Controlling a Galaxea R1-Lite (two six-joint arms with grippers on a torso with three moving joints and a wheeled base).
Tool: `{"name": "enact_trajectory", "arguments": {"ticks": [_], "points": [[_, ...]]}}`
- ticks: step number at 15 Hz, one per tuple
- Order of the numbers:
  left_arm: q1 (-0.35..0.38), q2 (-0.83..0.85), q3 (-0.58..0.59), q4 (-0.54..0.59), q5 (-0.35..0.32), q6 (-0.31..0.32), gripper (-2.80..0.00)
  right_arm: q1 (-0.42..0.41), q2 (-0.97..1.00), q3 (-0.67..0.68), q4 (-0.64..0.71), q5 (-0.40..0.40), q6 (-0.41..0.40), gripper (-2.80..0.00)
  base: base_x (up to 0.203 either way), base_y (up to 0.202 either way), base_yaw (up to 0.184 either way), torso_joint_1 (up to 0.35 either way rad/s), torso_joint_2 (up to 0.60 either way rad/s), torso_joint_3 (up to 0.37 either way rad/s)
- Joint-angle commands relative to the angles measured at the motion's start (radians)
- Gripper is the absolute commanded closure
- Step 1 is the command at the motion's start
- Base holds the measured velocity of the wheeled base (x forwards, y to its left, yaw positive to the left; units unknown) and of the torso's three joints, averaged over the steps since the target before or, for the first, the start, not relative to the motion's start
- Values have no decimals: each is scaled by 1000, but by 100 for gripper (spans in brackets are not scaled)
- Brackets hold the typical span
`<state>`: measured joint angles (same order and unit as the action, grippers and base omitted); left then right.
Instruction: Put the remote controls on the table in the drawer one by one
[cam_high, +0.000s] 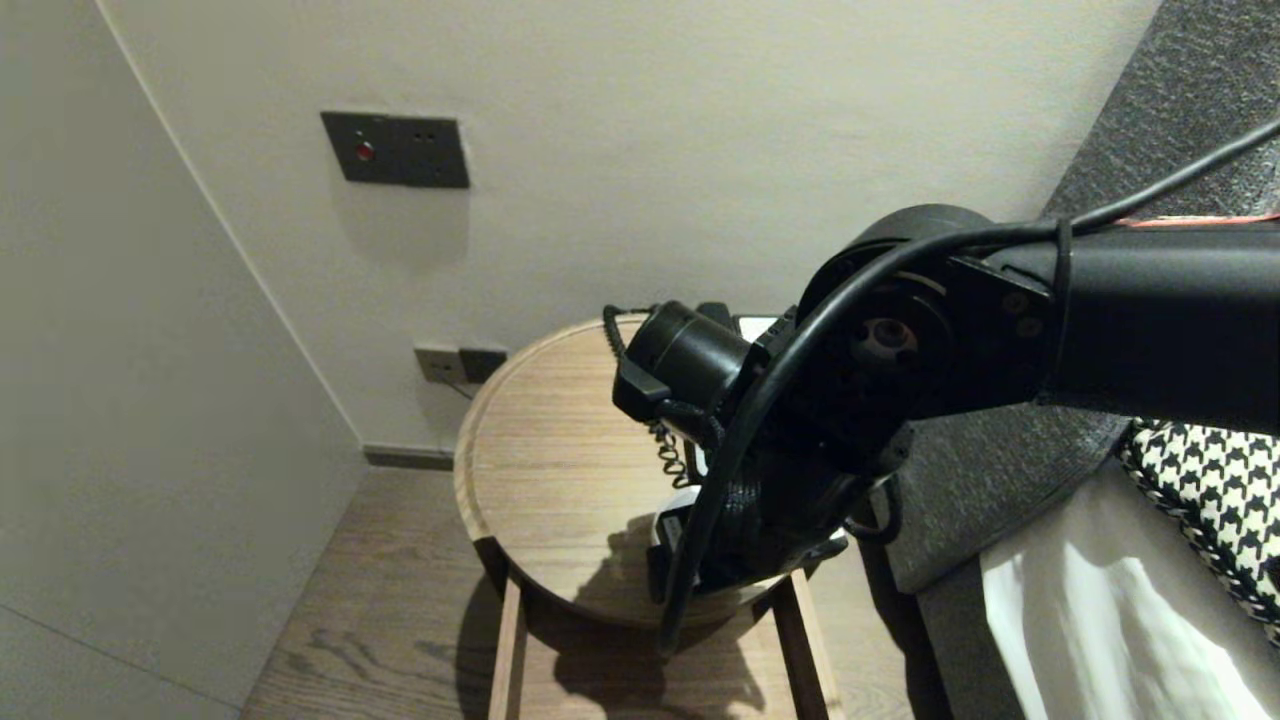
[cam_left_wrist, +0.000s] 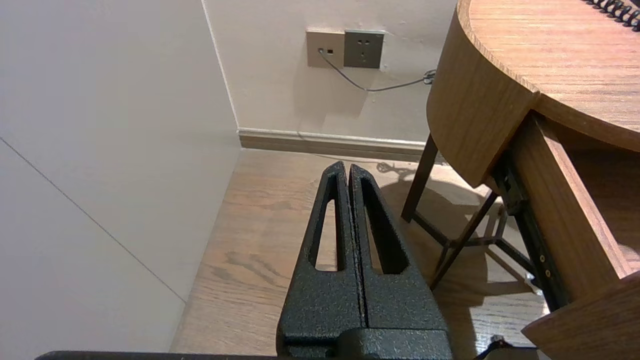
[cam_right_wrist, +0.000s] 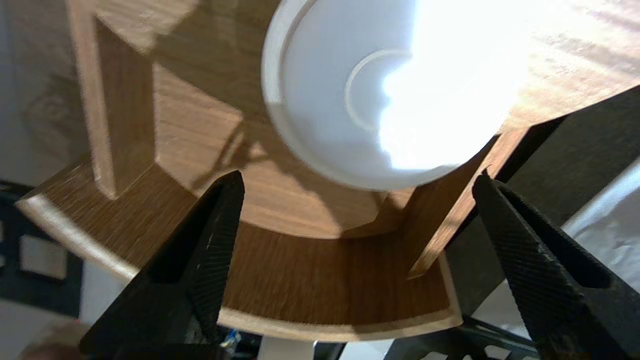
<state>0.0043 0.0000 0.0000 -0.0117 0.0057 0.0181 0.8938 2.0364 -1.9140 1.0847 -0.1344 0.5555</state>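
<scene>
The right gripper (cam_right_wrist: 358, 175) is hovering, spread wide and empty, over the white dish (cam_right_wrist: 350, 100). The dish is lying on the round table (cam_high: 540, 450) near its front edge, at the lower middle of the head view. The step looks like working at the dish. Gripping it would call for lowering the fingers astride its rim. The left gripper (cam_left_wrist: 348, 167) is hanging clenched beside the table.

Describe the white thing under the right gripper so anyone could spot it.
Find the round wooden table. At its near edge, above the open drawer, a white dish lies under the open right gripper. Unlike the black coiled cord nearby, it is round and shallow.
</scene>
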Motion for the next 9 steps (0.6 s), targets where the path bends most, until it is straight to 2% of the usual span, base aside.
{"name": "enact_trajectory", "arguments": {"ticks": [1, 9], "points": [[0, -2, 0, -1, 0, 0, 0, 0, 11, -4, 6, -13, 1, -280, 0, 0, 0, 0, 0, 0], [0, -2, 0, -1, 0, 0, 0, 8, 10, -5, -71, -36, 1, -280, 0, 0, 0, 0, 0, 0]]}}
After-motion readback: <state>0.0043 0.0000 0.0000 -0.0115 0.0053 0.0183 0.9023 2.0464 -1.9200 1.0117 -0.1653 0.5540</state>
